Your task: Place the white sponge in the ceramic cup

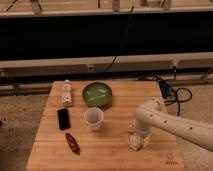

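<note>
Gripper [137, 137] is seen at white sponge [132, 145] R of ceramic cup [93, 118], grip state can't be told; sponge could be dropped if pinched off-centre

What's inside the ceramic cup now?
The small pale ceramic cup looks empty; its near wall hides part of the bottom. The end effector is low over the wooden table, right of it.

Wooden bench [112, 152]. Rear: white bottle [66, 93], lying flat, and green bowl [97, 94]. Middle: black flat slab [63, 119] and upright ceramic cup [93, 118]. Front left: reddish object [72, 143]. Right: the tool [137, 138], low over what appears to be the white sponge [135, 144].
</note>
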Tool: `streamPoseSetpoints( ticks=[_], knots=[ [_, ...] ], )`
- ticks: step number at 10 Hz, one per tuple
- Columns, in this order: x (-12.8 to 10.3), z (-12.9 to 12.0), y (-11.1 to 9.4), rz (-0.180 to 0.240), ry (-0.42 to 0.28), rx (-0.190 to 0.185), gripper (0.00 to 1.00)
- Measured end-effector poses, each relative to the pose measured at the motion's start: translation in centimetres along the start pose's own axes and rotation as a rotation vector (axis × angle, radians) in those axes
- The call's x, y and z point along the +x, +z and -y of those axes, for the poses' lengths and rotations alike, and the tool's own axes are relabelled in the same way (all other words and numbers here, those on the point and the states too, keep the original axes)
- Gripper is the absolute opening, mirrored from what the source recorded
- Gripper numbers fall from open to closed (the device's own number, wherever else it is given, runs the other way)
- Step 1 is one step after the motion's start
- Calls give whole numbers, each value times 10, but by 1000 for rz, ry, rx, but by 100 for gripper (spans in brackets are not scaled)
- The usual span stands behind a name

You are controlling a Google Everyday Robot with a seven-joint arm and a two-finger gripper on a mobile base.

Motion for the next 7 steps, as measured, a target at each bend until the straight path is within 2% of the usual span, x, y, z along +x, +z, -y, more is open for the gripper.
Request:
streamPoseSetpoints(
  ticks=[5, 7],
  knots=[
    [-1, -1, -3, 4, -8, 3, 7],
    [-1, -2, -4, 2, -10, 1, 0]
  ],
)
